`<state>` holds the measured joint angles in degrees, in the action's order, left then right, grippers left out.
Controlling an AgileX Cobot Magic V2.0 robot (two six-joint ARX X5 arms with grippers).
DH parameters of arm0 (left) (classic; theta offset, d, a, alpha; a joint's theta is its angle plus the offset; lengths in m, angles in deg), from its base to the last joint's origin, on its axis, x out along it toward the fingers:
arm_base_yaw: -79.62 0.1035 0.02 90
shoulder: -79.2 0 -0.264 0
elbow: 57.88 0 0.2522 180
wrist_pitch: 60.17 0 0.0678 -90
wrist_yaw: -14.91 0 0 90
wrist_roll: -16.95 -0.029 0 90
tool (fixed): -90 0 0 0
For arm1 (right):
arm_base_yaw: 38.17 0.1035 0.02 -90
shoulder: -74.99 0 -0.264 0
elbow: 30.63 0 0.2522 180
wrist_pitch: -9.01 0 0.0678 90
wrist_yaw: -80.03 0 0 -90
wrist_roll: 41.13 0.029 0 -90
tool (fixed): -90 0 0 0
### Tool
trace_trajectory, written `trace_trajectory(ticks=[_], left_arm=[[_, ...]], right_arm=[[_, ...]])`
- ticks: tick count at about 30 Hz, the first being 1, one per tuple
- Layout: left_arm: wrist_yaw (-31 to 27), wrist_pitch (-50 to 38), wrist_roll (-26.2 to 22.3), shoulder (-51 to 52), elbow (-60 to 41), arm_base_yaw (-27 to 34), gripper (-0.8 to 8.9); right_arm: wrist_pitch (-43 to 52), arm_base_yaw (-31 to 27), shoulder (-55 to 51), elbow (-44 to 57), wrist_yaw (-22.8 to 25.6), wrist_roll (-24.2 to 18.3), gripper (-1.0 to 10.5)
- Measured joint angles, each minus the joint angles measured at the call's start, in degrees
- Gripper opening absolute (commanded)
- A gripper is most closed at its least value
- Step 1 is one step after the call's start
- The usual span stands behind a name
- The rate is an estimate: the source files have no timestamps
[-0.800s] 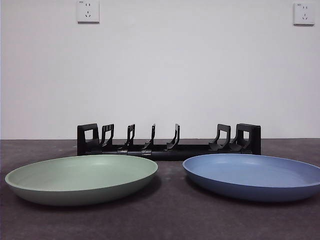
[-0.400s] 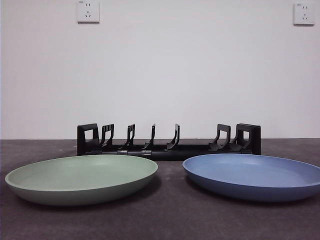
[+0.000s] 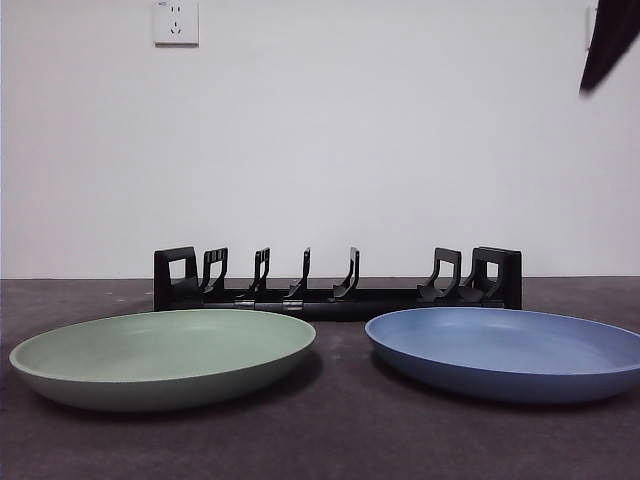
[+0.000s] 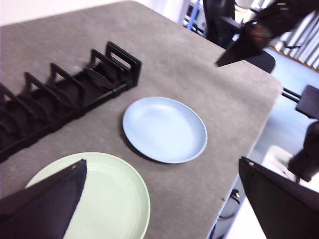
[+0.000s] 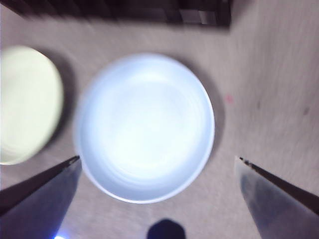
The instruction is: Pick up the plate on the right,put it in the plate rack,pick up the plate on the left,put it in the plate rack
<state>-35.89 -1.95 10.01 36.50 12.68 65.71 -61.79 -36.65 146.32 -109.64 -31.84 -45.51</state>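
The blue plate lies on the right of the table and the pale green plate on the left. Behind them stands the long black plate rack, with nothing in its slots. My right gripper hangs open high above the blue plate, holding nothing, and its picture is blurred. In the front view it shows only as a black tip at the top right corner. My left gripper is open and holds nothing, high above the green plate and off to one side.
The dark grey table ends close beside the blue plate, with floor and chairs beyond that edge. The right arm shows dark over that corner. Two wall sockets sit on the white wall.
A black arm tip has come into the front view's top right corner, covering the socket there. Both plates and the rack have stayed still.
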Motion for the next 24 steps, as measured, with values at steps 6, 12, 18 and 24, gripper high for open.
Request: trace_trajectory(ticks=[6, 12, 18, 24], left_arm=[[-0.1, -0.2, -2.1, -2.7, 0.0, -4.4, 6.6], [-0.3, -0.2, -2.8, -3.8, 0.0, -5.4, 6.6], [-0.3, -0.3, -3.2, -4.2, 0.0, -5.8, 6.6], [-0.6, -0.3, -4.2, -4.2, 0.0, -5.9, 6.6]], right_arm=[[2.1, 0.0, 16.4, 0.0, 1.2, 0.0, 6.5], [4.0, 0.3, 22.5, 0.0, 3.2, 0.0, 6.5], [6.3, 1.0, 26.3, 0.0, 4.1, 0.0, 5.1], [6.8, 1.9, 29.4, 0.0, 4.1, 0.0, 4.4]])
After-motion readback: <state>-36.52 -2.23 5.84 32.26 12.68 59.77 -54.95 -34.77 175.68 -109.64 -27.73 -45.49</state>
